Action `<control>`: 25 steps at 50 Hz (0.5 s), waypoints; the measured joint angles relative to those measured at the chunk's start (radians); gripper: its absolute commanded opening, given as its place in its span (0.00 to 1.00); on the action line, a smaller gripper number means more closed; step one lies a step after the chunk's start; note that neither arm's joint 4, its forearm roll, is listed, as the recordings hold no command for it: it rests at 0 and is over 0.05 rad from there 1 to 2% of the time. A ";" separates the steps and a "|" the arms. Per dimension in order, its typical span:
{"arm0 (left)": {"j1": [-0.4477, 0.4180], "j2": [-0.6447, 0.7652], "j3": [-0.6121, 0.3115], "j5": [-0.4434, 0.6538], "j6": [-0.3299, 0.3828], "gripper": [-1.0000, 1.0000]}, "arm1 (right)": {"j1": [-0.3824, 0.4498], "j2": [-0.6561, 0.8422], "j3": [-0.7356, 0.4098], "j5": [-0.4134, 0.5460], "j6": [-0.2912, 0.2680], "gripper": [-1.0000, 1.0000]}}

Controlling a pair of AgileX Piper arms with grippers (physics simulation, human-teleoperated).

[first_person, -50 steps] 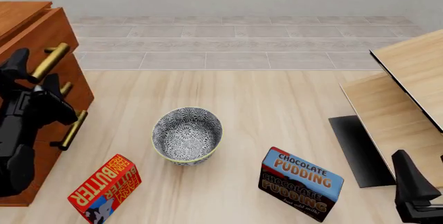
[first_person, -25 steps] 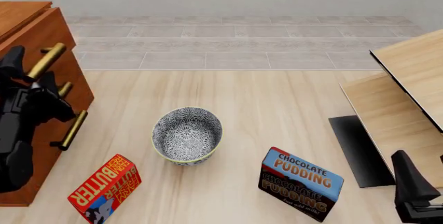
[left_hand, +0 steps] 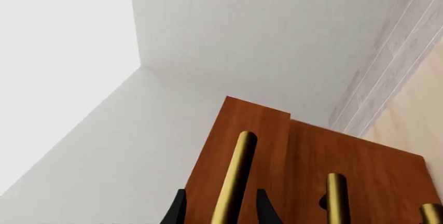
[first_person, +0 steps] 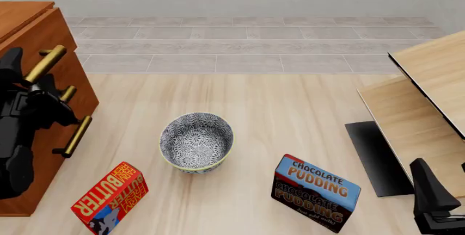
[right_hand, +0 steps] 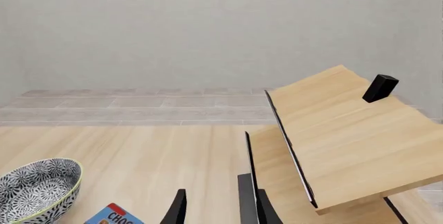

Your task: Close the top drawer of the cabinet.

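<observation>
The reddish-brown cabinet [first_person: 86, 96] stands at the table's left edge. Its top drawer [first_person: 64, 36] carries a brass bar handle [first_person: 43, 63] and still juts slightly past the drawer below, as the left wrist view shows [left_hand: 256, 125]. My left gripper [first_person: 32, 80] is at that handle. In the left wrist view its fingers [left_hand: 266, 211] stand on either side of the bar [left_hand: 232, 182], with a small gap on one side. My right gripper [right_hand: 215, 208] is open and empty, low at the front right, far from the cabinet.
A patterned bowl [first_person: 196, 140] sits mid-table. A red butter box [first_person: 110, 197] lies at the front left and a chocolate pudding box [first_person: 315, 191] at the front right. Pale light-wood furniture [first_person: 428, 104] and a black mat [first_person: 378, 156] fill the right side.
The top drawer's handle and front have moved left, further into the cabinet, and my left gripper has moved with them. The right arm has not moved.
</observation>
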 measured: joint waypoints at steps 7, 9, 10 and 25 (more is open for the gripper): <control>0.004 0.009 -0.008 0.000 0.006 1.00 | -0.001 0.000 -0.004 0.003 -0.001 1.00; 0.006 0.012 -0.011 0.000 0.007 1.00 | -0.001 0.000 -0.004 0.003 -0.001 1.00; 0.007 0.014 -0.012 0.000 0.008 1.00 | -0.001 0.000 -0.003 0.003 -0.001 1.00; 0.018 0.041 -0.036 0.000 0.026 1.00 | -0.004 0.000 0.002 0.000 -0.001 1.00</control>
